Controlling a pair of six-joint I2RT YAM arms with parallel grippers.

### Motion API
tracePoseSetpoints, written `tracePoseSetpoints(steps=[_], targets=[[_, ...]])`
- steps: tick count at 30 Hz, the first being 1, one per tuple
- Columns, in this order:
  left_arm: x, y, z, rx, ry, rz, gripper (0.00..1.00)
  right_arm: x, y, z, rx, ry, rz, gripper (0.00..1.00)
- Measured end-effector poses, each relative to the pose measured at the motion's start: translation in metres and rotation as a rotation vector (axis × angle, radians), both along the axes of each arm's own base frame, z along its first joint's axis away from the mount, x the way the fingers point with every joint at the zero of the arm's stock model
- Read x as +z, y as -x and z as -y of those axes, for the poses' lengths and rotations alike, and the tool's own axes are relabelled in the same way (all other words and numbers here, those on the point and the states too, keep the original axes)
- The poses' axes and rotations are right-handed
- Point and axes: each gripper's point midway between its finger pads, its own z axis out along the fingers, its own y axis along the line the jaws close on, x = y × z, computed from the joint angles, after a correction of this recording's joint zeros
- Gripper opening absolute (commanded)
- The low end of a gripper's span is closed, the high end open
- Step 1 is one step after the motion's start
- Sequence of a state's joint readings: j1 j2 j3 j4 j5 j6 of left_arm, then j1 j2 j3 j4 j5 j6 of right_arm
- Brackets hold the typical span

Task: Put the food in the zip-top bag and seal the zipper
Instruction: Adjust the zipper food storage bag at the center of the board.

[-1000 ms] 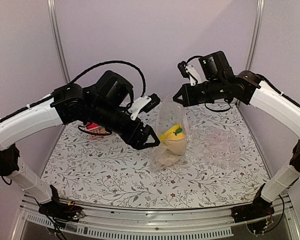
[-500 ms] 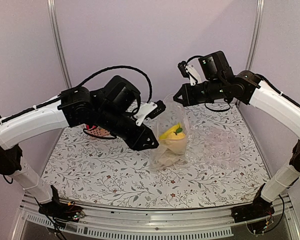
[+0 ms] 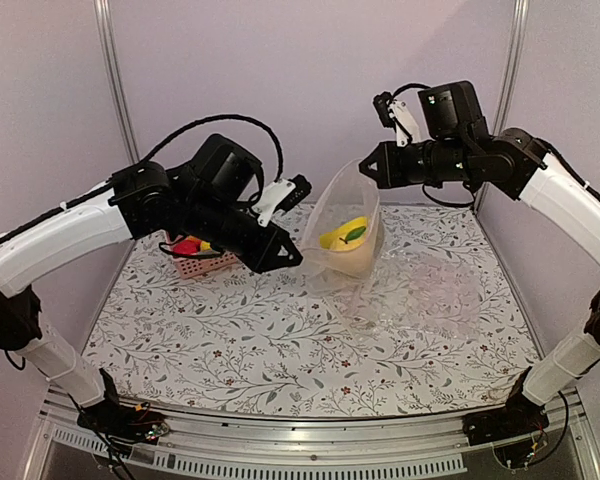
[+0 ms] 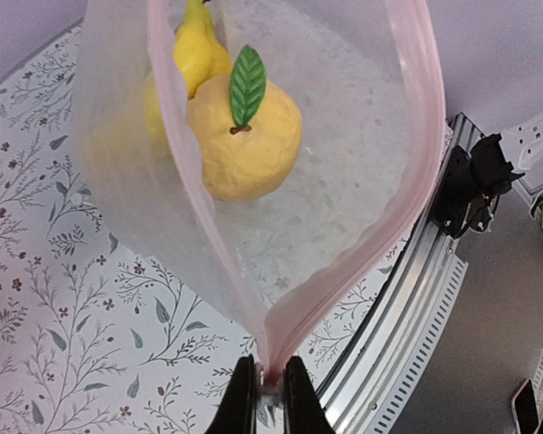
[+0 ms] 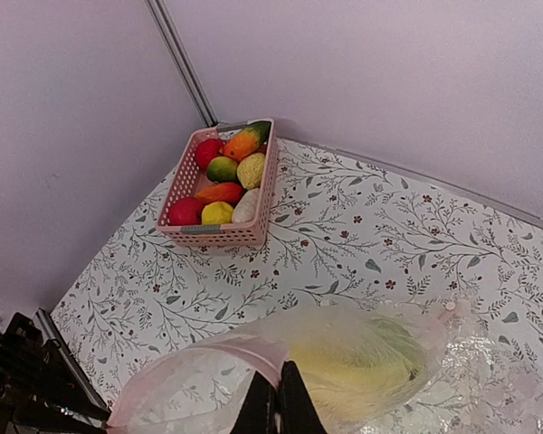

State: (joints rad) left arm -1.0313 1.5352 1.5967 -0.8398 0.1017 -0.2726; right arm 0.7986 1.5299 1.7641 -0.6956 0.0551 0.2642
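Observation:
The zip-top bag (image 3: 342,240) hangs in the air between both grippers with its mouth open. My left gripper (image 3: 296,257) is shut on the lower end of the pink zipper (image 4: 223,253); in the left wrist view its fingertips (image 4: 242,398) pinch the strip where its two sides meet. My right gripper (image 3: 364,168) is shut on the bag's upper edge (image 5: 281,357). Inside the bag lies food: a yellow round fruit with a green leaf (image 4: 244,145) and a yellow pear-like piece (image 4: 197,54). More food (image 5: 219,172) fills the pink basket.
The pink slatted basket (image 3: 205,265) stands at the table's far left, behind the left arm. A larger crinkled clear bag (image 3: 440,290) lies flat on the floral tablecloth right of centre. The metal front rail (image 4: 407,298) runs below the bag.
The left gripper has shut on the zipper's end. The right arm has risen and drawn the bag up off the table, stretching its mouth between the grippers.

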Motion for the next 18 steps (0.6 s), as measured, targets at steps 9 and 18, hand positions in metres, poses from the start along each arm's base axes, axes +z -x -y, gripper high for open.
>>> tracePoseSetpoints(steps=[9,18], targets=[[-0.006,-0.049,-0.027,0.080,0.040,0.020,0.00,-0.008,-0.006,0.012,-0.063,0.042,0.020,0.00],[-0.069,-0.064,-0.034,0.074,-0.094,-0.061,0.00,-0.089,-0.023,-0.009,-0.062,0.161,-0.128,0.00]])
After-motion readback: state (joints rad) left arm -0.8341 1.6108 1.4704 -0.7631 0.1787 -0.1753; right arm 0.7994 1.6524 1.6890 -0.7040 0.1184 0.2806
